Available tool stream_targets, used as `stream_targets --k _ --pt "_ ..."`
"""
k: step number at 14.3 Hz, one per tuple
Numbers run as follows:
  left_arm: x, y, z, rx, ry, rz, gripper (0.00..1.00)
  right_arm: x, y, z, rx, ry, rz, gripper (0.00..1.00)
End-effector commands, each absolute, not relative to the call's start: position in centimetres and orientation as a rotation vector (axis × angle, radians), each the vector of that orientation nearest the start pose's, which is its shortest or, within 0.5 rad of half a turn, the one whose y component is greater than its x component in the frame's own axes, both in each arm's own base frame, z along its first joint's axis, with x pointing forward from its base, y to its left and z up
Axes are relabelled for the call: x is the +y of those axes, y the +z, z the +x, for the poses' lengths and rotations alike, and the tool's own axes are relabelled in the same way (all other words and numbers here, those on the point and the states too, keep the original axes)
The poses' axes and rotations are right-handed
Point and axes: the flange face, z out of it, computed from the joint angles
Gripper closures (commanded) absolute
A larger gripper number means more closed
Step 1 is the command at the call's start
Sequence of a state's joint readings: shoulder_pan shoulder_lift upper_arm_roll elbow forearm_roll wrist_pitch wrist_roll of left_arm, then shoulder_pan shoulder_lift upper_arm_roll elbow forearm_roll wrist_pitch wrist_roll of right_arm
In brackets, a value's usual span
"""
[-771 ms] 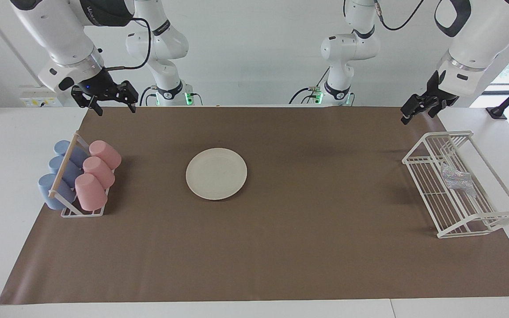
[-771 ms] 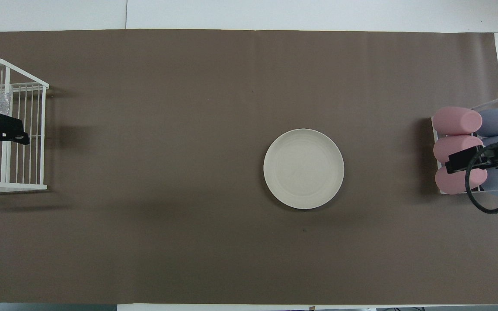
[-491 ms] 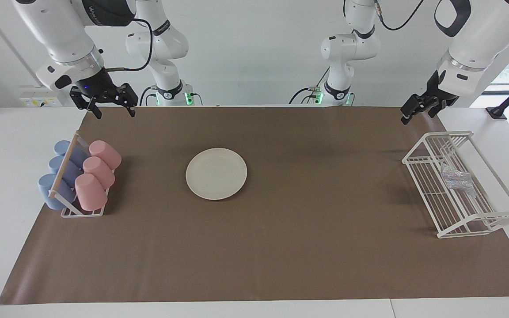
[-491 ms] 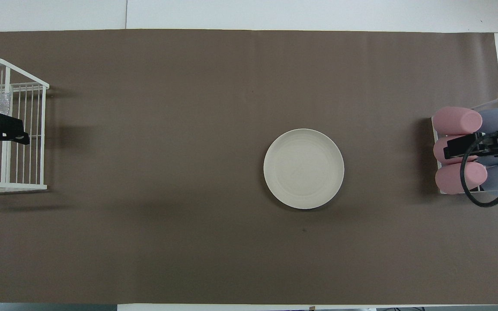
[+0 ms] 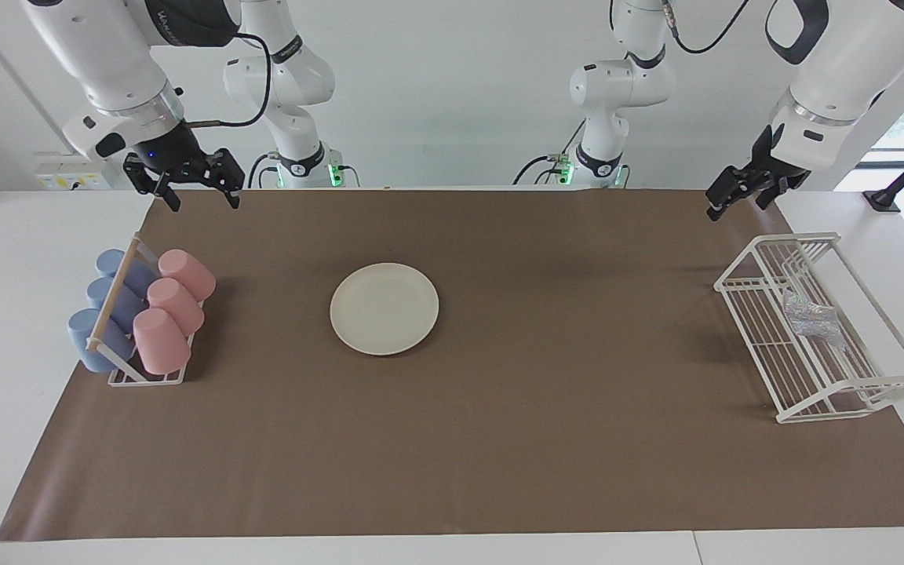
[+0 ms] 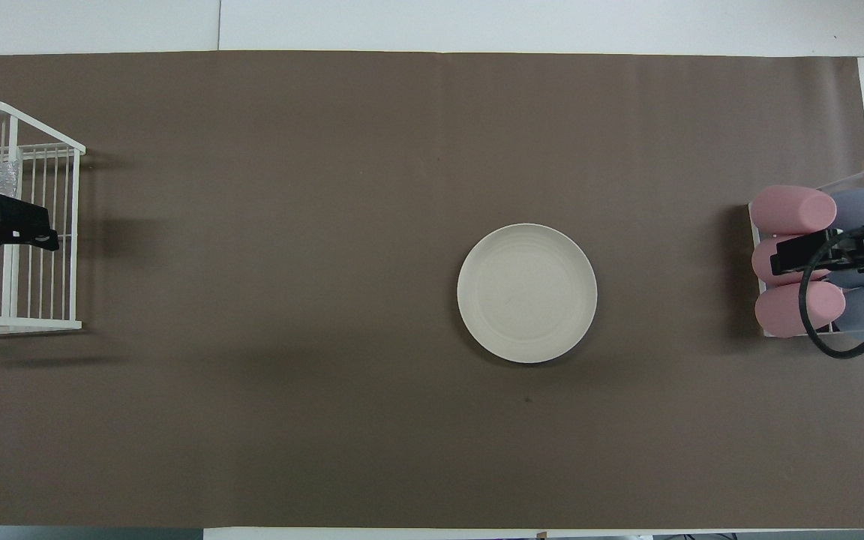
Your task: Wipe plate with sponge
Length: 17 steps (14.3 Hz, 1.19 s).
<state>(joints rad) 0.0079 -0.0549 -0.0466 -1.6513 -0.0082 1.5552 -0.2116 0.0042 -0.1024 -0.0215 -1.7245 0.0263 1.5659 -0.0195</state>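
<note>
On the brown mat (image 5: pixel 499 439) that covers the table, the plate (image 5: pixel 384 308) lies flat and alone near the middle, somewhat toward the right arm's end, with bare mat all round it, which likely leaves room for a wiping stroke from either side. The sponge (image 5: pixel 810 317) rests inside the white wire rack (image 5: pixel 852 392) at the left arm's end of the table, well apart from the plate, so it probably has to be fetched first, and the left arm is the natural one for that. At the right arm's end, pink cups (image 5: pixel 171 308) and blue cups (image 5: pixel 107 310) stand upside down in a small cup rack (image 5: pixel 146 378), out of the way of the job. The left gripper (image 5: pixel 737 191) hangs in the air over the rack's end nearer the robots, its wrist angled down and inward; its fingers are spread wide and hold nothing. The right gripper (image 5: pixel 195 190) hangs raised above the middle of the cup rack, pointing down, its fingers likewise spread wide and empty. Nothing has yet touched sponge or plate, so the wiping seems not to have begun.
</note>
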Motion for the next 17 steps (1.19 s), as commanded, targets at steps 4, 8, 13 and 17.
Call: stream_targets --k 4,8,13,17 --pt "-1.5 61.7 53.1 -0.287 0.001 -3.06 0.0 -0.2 60.5 51.8 0.185 0.099 -3.126 0.0" --pt "-2.6 61.1 53.9 -0.187 -0.054 -2.878 0.0 0.2 60.5 51.8 0.303 0.1 -3.12 0.0" --pt "-3.1 56.5 57.3 -0.076 -0.061 -2.713 0.0 1.4 60.4 51.5 0.553 0.108 -3.089 0.0" --pt "-4.0 51.1 60.3 -0.065 -0.069 -2.569 0.0 4.5 60.4 51.3 0.731 0.111 -3.055 0.0"
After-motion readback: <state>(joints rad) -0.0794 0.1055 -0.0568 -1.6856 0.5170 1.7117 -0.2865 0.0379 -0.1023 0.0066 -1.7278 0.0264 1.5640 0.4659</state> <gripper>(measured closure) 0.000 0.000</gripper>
